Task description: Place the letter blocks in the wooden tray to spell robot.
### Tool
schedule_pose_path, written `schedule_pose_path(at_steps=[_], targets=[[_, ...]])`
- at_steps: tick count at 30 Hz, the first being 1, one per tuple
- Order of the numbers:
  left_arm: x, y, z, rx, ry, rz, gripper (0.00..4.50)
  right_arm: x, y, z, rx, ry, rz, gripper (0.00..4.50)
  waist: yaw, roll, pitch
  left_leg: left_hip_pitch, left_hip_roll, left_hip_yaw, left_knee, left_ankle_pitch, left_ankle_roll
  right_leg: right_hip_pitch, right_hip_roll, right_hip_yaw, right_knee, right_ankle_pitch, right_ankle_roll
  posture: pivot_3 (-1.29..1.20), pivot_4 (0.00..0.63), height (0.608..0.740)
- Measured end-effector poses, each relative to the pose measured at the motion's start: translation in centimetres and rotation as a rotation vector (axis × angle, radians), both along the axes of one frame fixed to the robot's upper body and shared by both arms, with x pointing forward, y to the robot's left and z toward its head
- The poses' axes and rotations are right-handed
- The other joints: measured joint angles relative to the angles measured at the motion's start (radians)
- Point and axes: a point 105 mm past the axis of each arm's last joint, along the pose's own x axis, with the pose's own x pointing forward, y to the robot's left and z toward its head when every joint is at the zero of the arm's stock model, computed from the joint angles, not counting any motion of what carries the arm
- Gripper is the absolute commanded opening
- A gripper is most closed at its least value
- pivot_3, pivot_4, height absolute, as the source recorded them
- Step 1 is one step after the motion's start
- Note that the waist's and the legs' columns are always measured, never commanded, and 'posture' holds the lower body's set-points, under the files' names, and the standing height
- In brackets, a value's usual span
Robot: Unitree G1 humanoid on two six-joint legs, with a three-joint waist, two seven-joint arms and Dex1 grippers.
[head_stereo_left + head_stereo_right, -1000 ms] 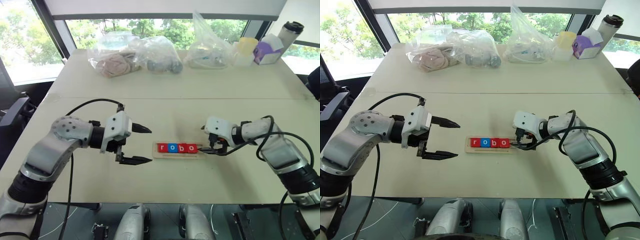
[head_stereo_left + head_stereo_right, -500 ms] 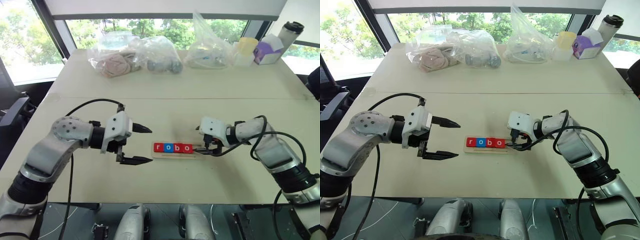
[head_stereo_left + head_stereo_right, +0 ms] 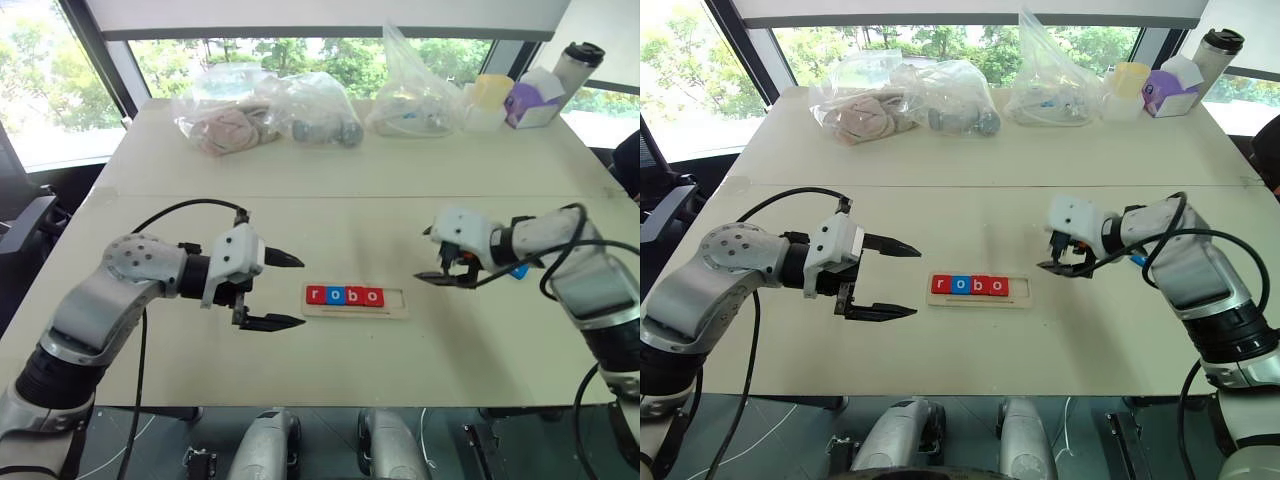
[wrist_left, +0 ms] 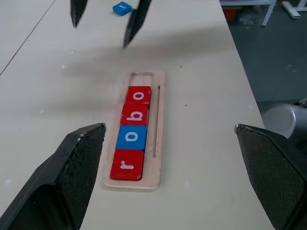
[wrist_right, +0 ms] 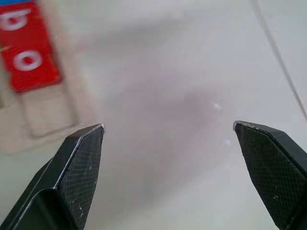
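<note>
A: Where's the last letter block (image 4: 122, 7)?
B: On the table beyond the right gripper (image 3: 1062, 258), whose jaws gape empty. The wooden tray (image 3: 394, 297) holds "robo".
A: Handling?
B: Light, stiff, probably slick; pinch opposite edges. The left gripper (image 3: 283, 290) is spread wide too.

I see a pale beige table (image 3: 330, 215) with a seam running across its width. On the near half the wooden tray (image 3: 355, 299) lies flat; a single blue block (image 4: 122, 8) lies on the bare surface well to the tray's right. Along the far edge I note three clear plastic bags (image 3: 300, 110) with contents, a yellow cup (image 3: 493, 92), a purple and white box (image 3: 535, 103) and a lidded tumbler (image 3: 580, 62).
</note>
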Motion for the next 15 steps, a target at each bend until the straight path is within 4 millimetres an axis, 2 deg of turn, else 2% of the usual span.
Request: schedule_pose_path(at_steps=[4,7,12,15], targets=[[0.0,0.0,0.0,-0.001,-0.002,-0.011,4.50,2.0,-2.9,-0.1,0.126,-0.033,-0.300,4.42,0.001,0.000,0.000,0.000,0.000,0.000,0.000,0.000,0.000,0.000,-0.001,0.000,0.000,-0.001,-0.002,0.00,0.150,0.740],[0.1,0.0,0.0,0.001,-0.006,-0.014,4.50,3.0,-6.2,-0.9,0.251,-0.062,-0.612,4.42,0.003,0.000,0.000,0.000,-0.001,0.000,0.000,0.000,0.000,0.000,-0.001,0.000,0.000,-0.001,-0.003,0.00,0.150,0.740],[0.1,0.1,-0.1,0.007,-0.002,-0.019,4.50,1.9,-11.7,-1.6,0.367,-0.091,-1.055,4.42,0.000,0.000,0.000,0.000,-0.001,0.000,0.000,0.000,0.000,0.000,-0.001,0.000,0.000,0.000,0.000,0.00,0.150,0.740],[0.2,0.1,-0.3,0.013,0.001,-0.020,4.50,0.7,-12.5,-2.2,0.402,-0.084,-1.199,4.42,-0.003,0.000,0.000,0.000,0.000,0.000,0.000,0.000,0.000,0.000,0.000,0.000,0.001,0.000,0.000,0.00,0.150,0.740]])
